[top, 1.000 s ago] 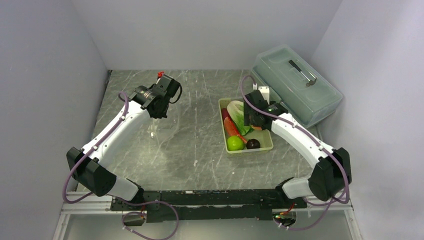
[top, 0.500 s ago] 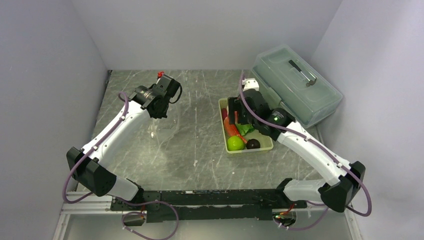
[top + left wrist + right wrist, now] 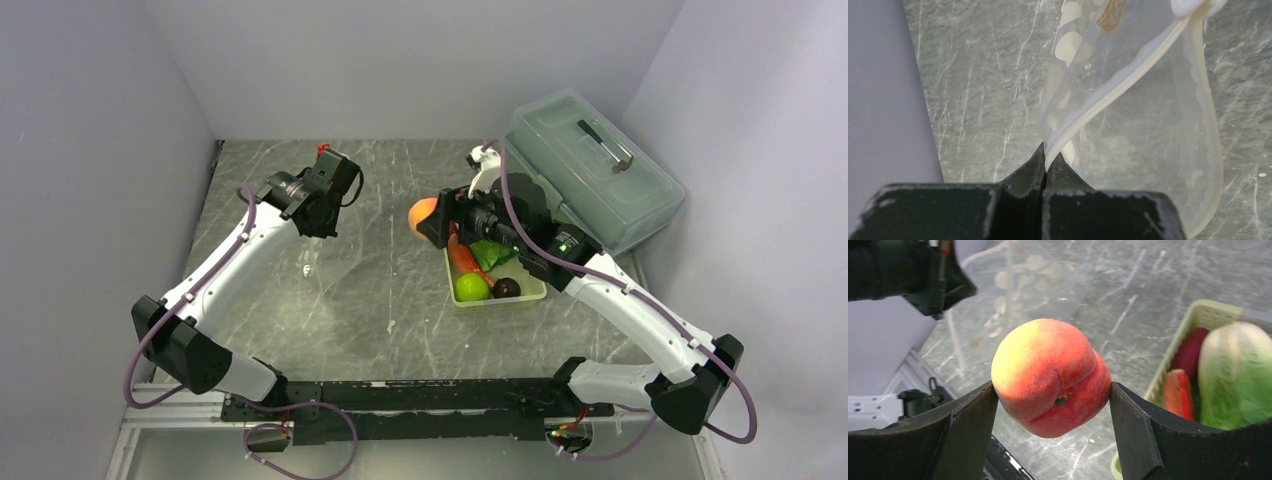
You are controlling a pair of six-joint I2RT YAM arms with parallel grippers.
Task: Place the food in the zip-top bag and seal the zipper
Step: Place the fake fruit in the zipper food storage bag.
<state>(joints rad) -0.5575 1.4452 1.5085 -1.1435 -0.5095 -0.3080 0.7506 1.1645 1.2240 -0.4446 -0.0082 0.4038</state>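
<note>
My left gripper (image 3: 318, 213) (image 3: 1049, 150) is shut on the whitish zipper strip (image 3: 1120, 85) of the clear zip-top bag (image 3: 335, 250) (image 3: 1148, 125), holding its mouth up above the table. My right gripper (image 3: 428, 218) (image 3: 1053, 390) is shut on the orange-red ball, a peach (image 3: 421, 213) (image 3: 1050, 375), held in the air left of the pale green basket (image 3: 531, 293). The bag also shows in the right wrist view (image 3: 1023, 285). In the basket lie the green ball (image 3: 470, 287), the red-orange long piece (image 3: 461, 255) (image 3: 1178, 392), the lettuce (image 3: 492, 252) (image 3: 1235, 372) and the dark maroon ball (image 3: 506, 288).
A large translucent lidded box (image 3: 592, 165) stands at the back right, right behind the basket. Grey walls close in the marbled table (image 3: 400, 310) on the left, back and right.
My right gripper has lifted the peach out of the basket and carried it left, toward the bag. The left arm and the bag have hardly moved.
</note>
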